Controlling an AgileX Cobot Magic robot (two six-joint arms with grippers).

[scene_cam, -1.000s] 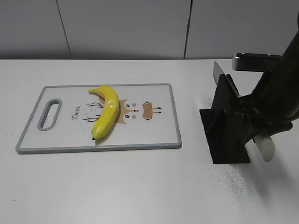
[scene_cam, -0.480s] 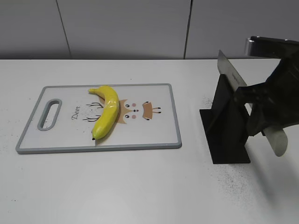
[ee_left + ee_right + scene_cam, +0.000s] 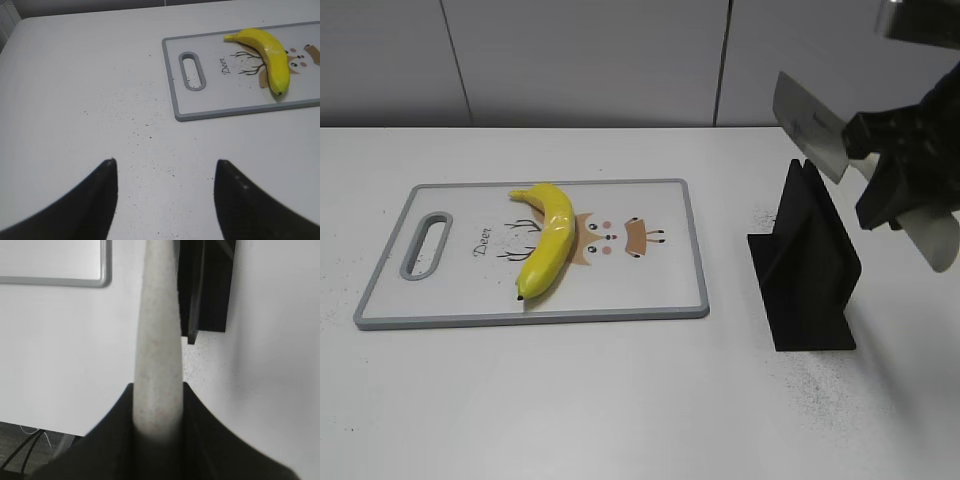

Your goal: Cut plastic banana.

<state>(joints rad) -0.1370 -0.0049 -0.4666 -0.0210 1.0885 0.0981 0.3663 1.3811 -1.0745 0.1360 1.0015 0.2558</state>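
Note:
The yellow plastic banana [image 3: 549, 237] lies on the white cutting board [image 3: 650, 285], left of its middle; it also shows in the left wrist view [image 3: 267, 52] on the board [image 3: 225, 100]. My right gripper [image 3: 885, 185] is shut on the pale handle [image 3: 157, 350] of a knife [image 3: 808, 125], holding it in the air above the black knife stand [image 3: 810, 270], blade pointing up and left. My left gripper [image 3: 165, 167] is open and empty over bare table, near the board's handle end; it is out of the exterior view.
The black stand [image 3: 207, 285] sits on the table right of the board. The board has a grey rim and a handle slot [image 3: 428, 243] at its left end. Dark specks dot the white table.
My right gripper has lifted the knife up out of the black stand; the blade is now free above it. The banana and board have not moved.

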